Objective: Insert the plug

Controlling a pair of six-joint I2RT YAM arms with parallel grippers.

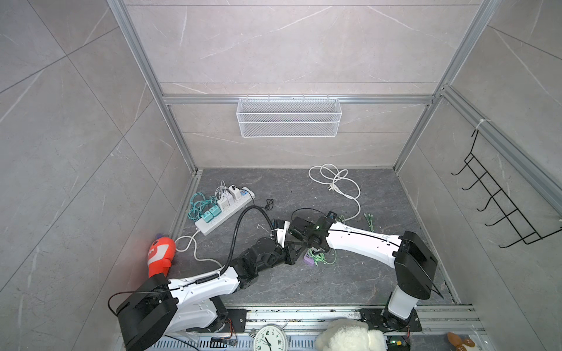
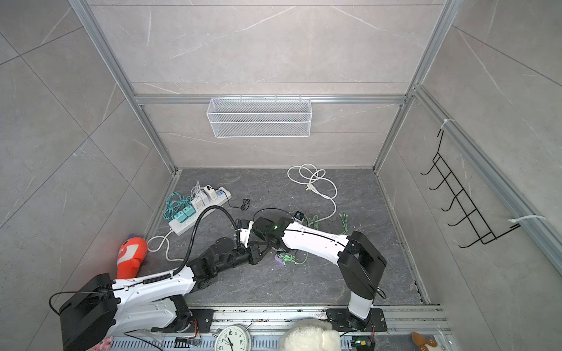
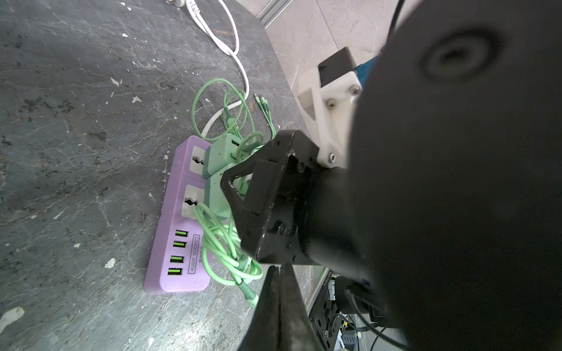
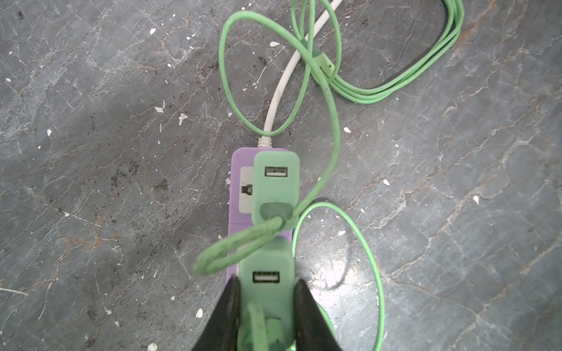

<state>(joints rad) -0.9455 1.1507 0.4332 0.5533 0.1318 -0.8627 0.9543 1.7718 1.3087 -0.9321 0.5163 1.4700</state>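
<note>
– Top views first: what is the room like?
– Both top views show a dark grey stone counter (image 1: 304, 285) boxed in by pale tiled walls on an aluminium frame. A wire basket (image 1: 289, 117) hangs from the rail on the back wall, and a black hook rack (image 1: 498, 197) hangs on the right wall. A white power strip (image 1: 225, 209) crowded with chargers lies at the back left, and a loose white cord (image 1: 334, 182) is coiled at the back right.
– And the task's thing?
– Near the middle, where both arms meet, lies a purple power strip (image 3: 179, 228). The socket by its cord end holds a second plug (image 4: 276, 182), with green cable (image 4: 334, 121) looped around it.
– What about the hands?
– In the right wrist view, the right hand (image 4: 266, 288) is clamped on the green plug (image 4: 267, 261), one finger on each side. The plug stands on the strip at the socket nearer the USB ports; I cannot tell whether its pins are fully in.
– And the left?
– The left hand (image 3: 278, 270) is almost fully closed, just beside the strip's USB end.
</note>
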